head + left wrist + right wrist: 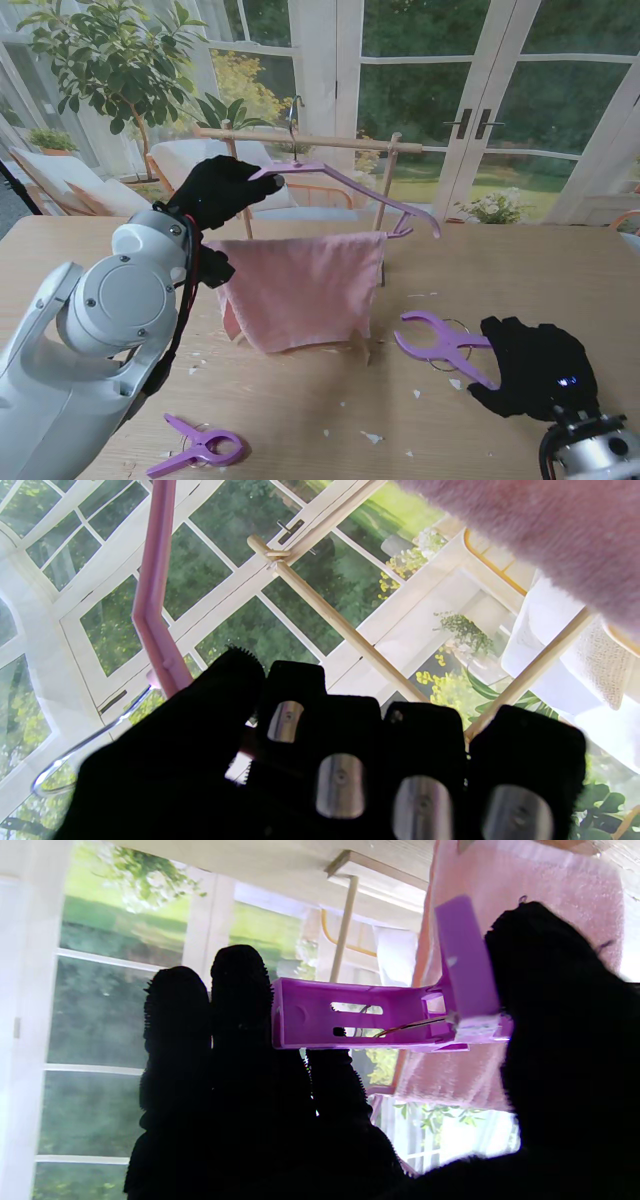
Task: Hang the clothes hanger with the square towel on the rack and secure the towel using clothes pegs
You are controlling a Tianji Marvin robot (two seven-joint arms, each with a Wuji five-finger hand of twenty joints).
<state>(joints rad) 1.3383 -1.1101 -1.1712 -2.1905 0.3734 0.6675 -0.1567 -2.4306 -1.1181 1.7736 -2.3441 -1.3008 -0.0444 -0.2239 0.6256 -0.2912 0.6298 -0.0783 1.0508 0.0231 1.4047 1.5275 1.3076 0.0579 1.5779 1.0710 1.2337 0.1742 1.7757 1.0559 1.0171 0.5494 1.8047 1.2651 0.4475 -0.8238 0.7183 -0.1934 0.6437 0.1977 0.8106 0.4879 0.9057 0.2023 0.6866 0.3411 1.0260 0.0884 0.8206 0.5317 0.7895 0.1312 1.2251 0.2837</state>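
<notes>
While the left hand [222, 190] is curled around the left end of the purple clothes hanger [345, 186], that hanger sits up at the wooden rack [300, 141], its metal hook [293, 115] right at the top rail. Can't honestly tell if the hook is resting on the rail or just touching it. In the left wrist view the gloved fingers [340, 760] are bunched together with the hanger's arm [152, 595] running out from between thumb and index, and the wire hook [85, 745] poking out beside the thumb, so it's a proper grip.

The pink square towel [300, 290] is draped over the hanger's lower bar, hanging in front of the rack with its bottom edge down near the table [560, 270], a bit bunched on the left side.

Over on the right, the right hand [535, 370] is up above the table, pinching one purple clothes peg [440, 345]. The right wrist view shows that peg [380, 1015] squeezed between thumb and the other fingers [240, 1005], towel [525, 915] beyond it.

A second peg [195, 447] lies loose on the near left of the table, well apart from both hands. Little white scraps [372, 437] are scattered on the tabletop.
</notes>
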